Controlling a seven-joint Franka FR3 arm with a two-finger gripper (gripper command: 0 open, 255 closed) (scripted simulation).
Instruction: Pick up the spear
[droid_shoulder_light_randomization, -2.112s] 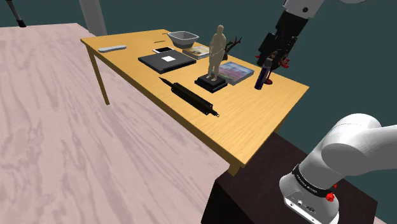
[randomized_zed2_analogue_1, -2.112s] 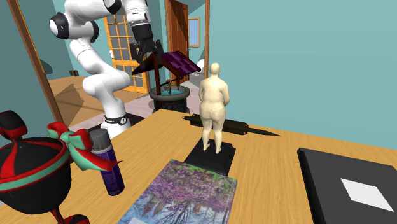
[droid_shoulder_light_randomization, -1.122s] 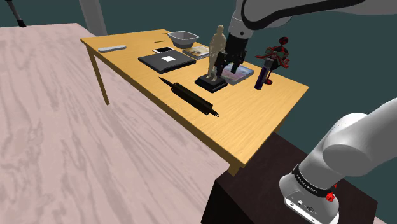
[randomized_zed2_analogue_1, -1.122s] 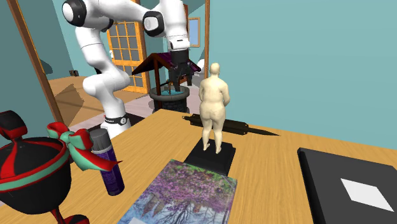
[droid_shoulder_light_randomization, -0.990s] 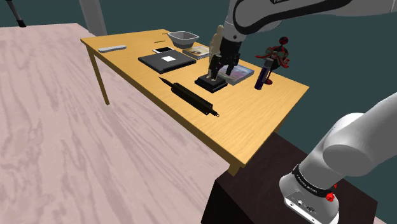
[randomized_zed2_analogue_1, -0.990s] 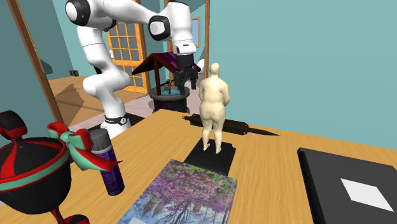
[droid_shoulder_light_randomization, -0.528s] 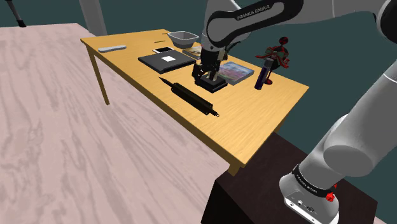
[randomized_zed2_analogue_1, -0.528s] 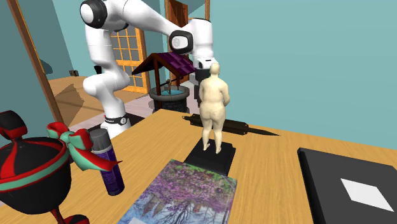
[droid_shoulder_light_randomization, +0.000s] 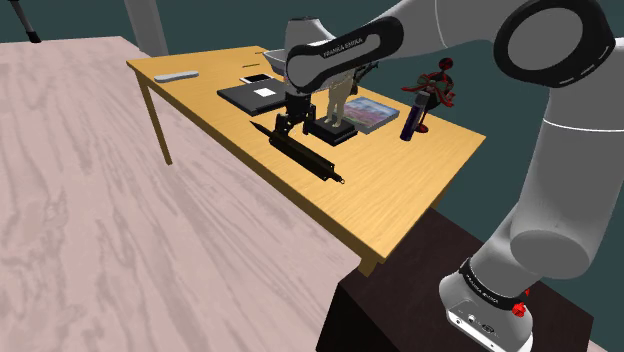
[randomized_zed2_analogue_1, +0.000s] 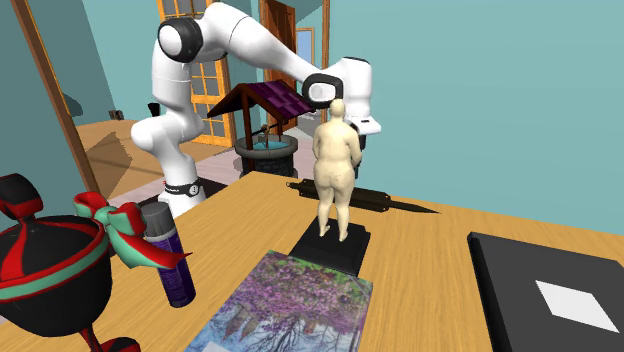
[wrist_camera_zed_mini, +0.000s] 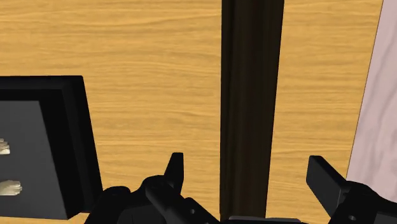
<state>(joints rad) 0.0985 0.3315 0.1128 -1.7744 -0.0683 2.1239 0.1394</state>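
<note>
The spear (droid_shoulder_light_randomization: 305, 155) is a long dark shaft with a thin pointed tip, lying flat on the wooden table (droid_shoulder_light_randomization: 400, 190) near its front edge. My gripper (droid_shoulder_light_randomization: 282, 128) hangs low over the shaft just behind its pointed tip, fingers pointing down. In the wrist view the shaft (wrist_camera_zed_mini: 249, 102) runs straight between my fingers (wrist_camera_zed_mini: 173, 168), which stand wide apart and touch nothing; the gripper (wrist_camera_zed_mini: 248, 175) is open. In the second exterior view the spear (randomized_zed2_analogue_1: 378, 199) lies behind the statue.
A beige statue (droid_shoulder_light_randomization: 340, 85) on a black base (wrist_camera_zed_mini: 38, 146) stands close beside the gripper. A flat black case (droid_shoulder_light_randomization: 262, 94), a bowl (droid_shoulder_light_randomization: 288, 60), a picture book (droid_shoulder_light_randomization: 370, 113), a purple can (droid_shoulder_light_randomization: 409, 120) and a red-black ornament (droid_shoulder_light_randomization: 438, 80) sit farther back. The table edge (wrist_camera_zed_mini: 372, 83) runs just past the spear.
The arm swung from the shoulder view's right, past the can and around the statue, and came down over the spear. The spear has not moved.
</note>
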